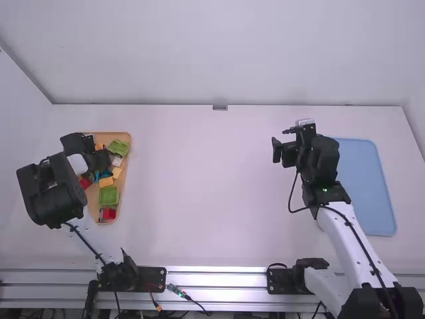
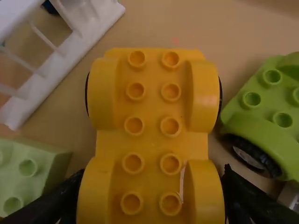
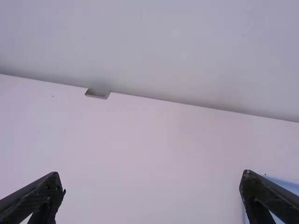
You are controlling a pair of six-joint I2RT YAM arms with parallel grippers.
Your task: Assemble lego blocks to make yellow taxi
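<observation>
The left gripper [image 1: 99, 161] is down at the tan tray [image 1: 95, 197], its fingers closing on the yellow car base [image 2: 152, 140] — studs up, just beside a green wheeled piece [image 2: 267, 119]. The right gripper [image 1: 279, 141] hangs near the blue tray [image 1: 368, 186] — fingers wide apart.

In the high view, the tan tray [image 1: 123, 135] is covered at nine o'clock by the left arm [image 1: 56, 199]; the blue tray [image 1: 368, 189] is partly hidden, toward eight o'clock, by the right arm [image 1: 352, 239]. In the left wrist view, the yellow wheeled base [image 2: 152, 107], green wheeled piece [image 2: 261, 105] and white barred piece [image 2: 105, 23] are cut off.
</observation>
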